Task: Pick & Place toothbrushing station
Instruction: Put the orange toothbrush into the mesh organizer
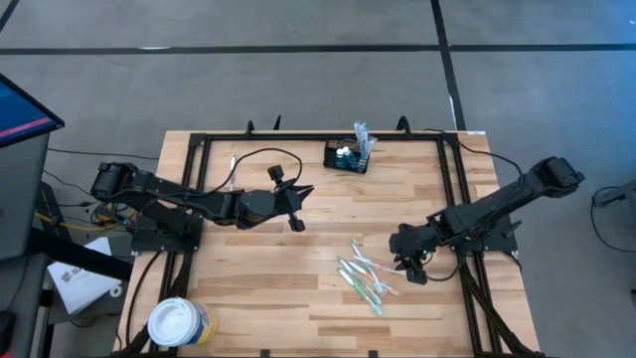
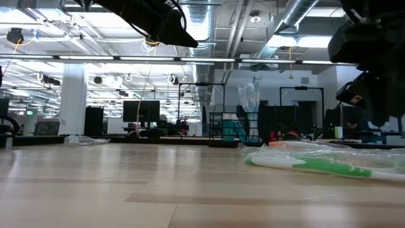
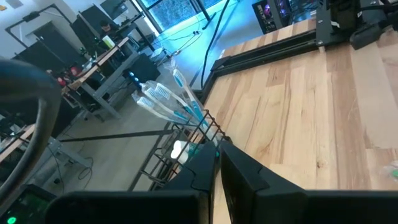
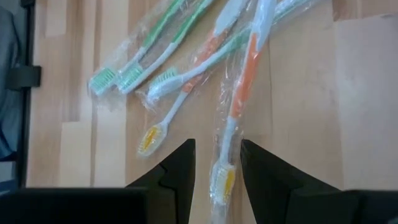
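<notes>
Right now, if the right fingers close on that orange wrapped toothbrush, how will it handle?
The orange toothbrush looks thin and light, so it should lift easily. Its clear wrapper probably makes it slippery and may crinkle between the fingers. It overlaps other wrapped toothbrushes, so neighbours might drag along.

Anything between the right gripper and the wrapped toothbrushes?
Nothing visible. The right gripper hangs open directly over the toothbrushes, its fingers straddling an orange-handled one. Bare table around the pile; the caddy sits far off at the back edge.
</notes>
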You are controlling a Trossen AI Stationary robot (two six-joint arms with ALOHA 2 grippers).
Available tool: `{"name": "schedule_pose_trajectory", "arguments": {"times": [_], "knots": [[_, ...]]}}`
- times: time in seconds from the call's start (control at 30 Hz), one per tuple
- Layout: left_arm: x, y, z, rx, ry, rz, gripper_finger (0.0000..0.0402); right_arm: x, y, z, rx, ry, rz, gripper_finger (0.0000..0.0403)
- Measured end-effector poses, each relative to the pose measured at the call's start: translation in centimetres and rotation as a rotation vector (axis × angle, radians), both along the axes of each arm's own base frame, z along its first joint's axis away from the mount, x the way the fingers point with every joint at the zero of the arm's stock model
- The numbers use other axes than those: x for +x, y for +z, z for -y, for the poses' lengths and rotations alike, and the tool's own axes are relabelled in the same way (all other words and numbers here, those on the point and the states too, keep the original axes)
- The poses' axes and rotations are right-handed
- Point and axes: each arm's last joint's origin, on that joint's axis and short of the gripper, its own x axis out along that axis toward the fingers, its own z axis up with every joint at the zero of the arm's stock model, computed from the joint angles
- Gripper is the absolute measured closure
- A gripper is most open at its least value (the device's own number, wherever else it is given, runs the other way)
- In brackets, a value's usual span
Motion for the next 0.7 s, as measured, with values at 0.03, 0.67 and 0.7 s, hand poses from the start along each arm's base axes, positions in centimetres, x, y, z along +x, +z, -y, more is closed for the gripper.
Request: {"name": "schedule_pose_trajectory", "arguments": {"times": [0.03, 0.67, 0.7], "knots": [[0.0, 0.0, 0.0, 0.0, 0.0, 0.0, 0.0385, 0.1, -0.3, -0.1, -0.012, 0.0, -0.01, 0.0285], [0.0, 0.0, 0.0, 0.0, 0.0, 0.0, 0.0385, 1.7, -4.3, -1.0, -0.029, 0.024, -0.166, 0.0286], [0.0, 0.0, 0.0, 0.0, 0.0, 0.0, 0.0385, 1.7, -4.2, -1.0, -0.029, 0.024, -0.167, 0.0289]]}}
